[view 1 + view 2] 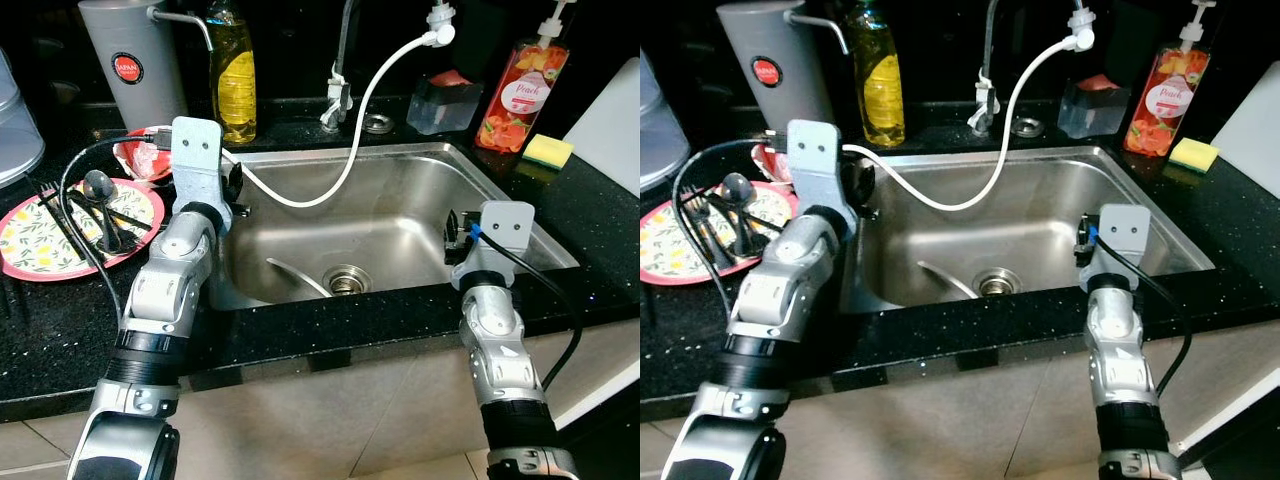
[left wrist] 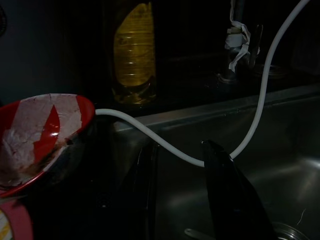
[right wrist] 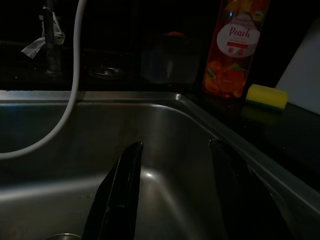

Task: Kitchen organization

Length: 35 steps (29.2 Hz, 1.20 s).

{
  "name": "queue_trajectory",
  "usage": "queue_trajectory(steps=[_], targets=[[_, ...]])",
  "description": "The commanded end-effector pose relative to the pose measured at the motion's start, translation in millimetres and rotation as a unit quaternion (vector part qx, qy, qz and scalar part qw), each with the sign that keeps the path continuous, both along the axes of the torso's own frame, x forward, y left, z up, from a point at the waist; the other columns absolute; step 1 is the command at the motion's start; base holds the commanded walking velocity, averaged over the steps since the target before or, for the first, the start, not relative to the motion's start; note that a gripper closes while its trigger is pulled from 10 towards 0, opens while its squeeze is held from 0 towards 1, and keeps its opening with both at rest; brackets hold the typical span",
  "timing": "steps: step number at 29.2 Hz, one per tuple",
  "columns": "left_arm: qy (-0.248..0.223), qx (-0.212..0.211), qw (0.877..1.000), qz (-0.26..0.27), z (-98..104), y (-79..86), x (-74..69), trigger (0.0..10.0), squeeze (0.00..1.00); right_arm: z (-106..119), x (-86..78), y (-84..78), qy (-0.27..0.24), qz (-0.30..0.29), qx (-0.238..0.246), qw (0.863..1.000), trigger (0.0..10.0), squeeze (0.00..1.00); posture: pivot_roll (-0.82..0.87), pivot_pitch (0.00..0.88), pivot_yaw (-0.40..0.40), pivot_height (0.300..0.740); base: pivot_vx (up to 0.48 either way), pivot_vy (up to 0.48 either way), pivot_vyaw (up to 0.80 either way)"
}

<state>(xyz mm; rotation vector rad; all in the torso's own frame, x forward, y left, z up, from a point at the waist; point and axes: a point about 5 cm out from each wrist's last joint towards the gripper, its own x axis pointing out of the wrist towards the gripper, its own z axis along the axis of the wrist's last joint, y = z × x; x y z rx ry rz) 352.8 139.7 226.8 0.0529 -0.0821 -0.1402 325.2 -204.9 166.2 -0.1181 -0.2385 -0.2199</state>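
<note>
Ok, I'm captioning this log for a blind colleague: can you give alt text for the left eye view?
A steel sink set in a black counter, with both silver arms reaching over its front edge and a white hose drooping into the basin. Left of the sink, a floral plate holds dark utensils; behind stand a yellow oil bottle and peach soap.

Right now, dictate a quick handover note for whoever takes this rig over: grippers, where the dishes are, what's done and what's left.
Left gripper: open, empty, over the sink's left edge beside the red-and-white bowl.
Right gripper: open, empty, inside the sink's right side.
Patterned plate with black utensils sits on the counter left of the sink. A utensil lies near the drain. White hose droops into the basin.
Done: nothing visibly moved.
Left: plate, bowl, utensils.
</note>
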Motion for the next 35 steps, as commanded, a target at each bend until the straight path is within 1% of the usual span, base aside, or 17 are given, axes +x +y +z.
queue_trajectory(steps=[1,5,7,8,9,11,12,13,15,19,31,35], targets=[[-0.006,-0.007,1.000,-0.003,4,-3.7,1.2,10.0,0.00,2,2.7,-0.6,0.000,0.002,0.003,1.000,10.0,0.00,0.06,0.000,-0.024,0.740,0.000,0.000,0.00],[-0.006,-0.008,1.000,-0.004,5,-3.8,2.3,10.0,0.00,42,6.3,4.4,-0.068,0.015,0.005,0.998,10.0,0.00,0.06,0.000,-0.025,0.740,0.000,0.000,0.00],[-0.006,-0.008,1.000,-0.004,5,-3.8,2.3,10.0,0.00,42,6.3,4.4,-0.068,0.015,0.005,0.998,10.0,0.00,0.06,0.000,-0.025,0.740,0.000,0.000,0.00],[-0.007,-0.009,1.000,-0.005,6,-4.2,2.3,10.0,0.00,55,6.1,7.1,-0.088,0.021,0.005,0.996,10.0,0.00,0.06,0.000,-0.033,0.740,0.000,0.000,0.00],[-0.007,-0.009,1.000,-0.005,6,-4.2,2.3,10.0,0.00,55,6.1,7.1,-0.088,0.021,0.005,0.996,10.0,0.00,0.06,0.000,-0.033,0.740,0.000,0.000,0.00],[-0.009,-0.009,1.000,-0.005,6,-4.8,2.7,10.0,0.00,79,4.8,14.6,-0.127,0.037,0.005,0.991,10.0,0.00,0.06,0.000,-0.032,0.740,0.000,0.000,0.00],[-0.009,-0.009,1.000,-0.005,6,-4.9,3.2,10.0,0.00,88,4.2,18.0,-0.141,0.044,0.005,0.989,10.0,0.00,0.06,0.000,-0.032,0.740,0.000,0.000,0.00],[-0.009,-0.009,1.000,-0.005,6,-4.9,3.2,10.0,0.00,88,4.2,18.0,-0.141,0.044,0.005,0.989,10.0,0.00,0.06,0.000,-0.032,0.740,0.000,0.000,0.00],[-0.010,-0.010,1.000,-0.005,7,-5.2,3.8,10.0,0.00,95,3.9,21.6,-0.152,0.053,0.006,0.987,10.0,0.00,0.06,0.000,-0.025,0.740,0.000,0.000,0.00],[-0.010,-0.009,1.000,-0.003,7,-5.2,4.8,10.0,0.00,97,4.3,23.9,-0.152,0.060,0.009,0.987,10.0,0.00,0.06,0.000,-0.026,0.740,0.000,0.000,0.00],[-0.024,-0.008,1.000,0.000,9,-6.0,4.2,10.0,0.00,92,3.9,26.6,-0.133,0.066,0.023,0.989,10.0,0.00,0.06,0.000,-0.024,0.740,0.000,0.000,0.00],[-0.023,-0.016,1.000,0.001,9,-5.7,4.4,10.0,0.00,92,3.9,26.2,-0.131,0.068,0.020,0.989,10.0,0.00,0.06,0.000,-0.031,0.740,0.000,0.000,0.00]])
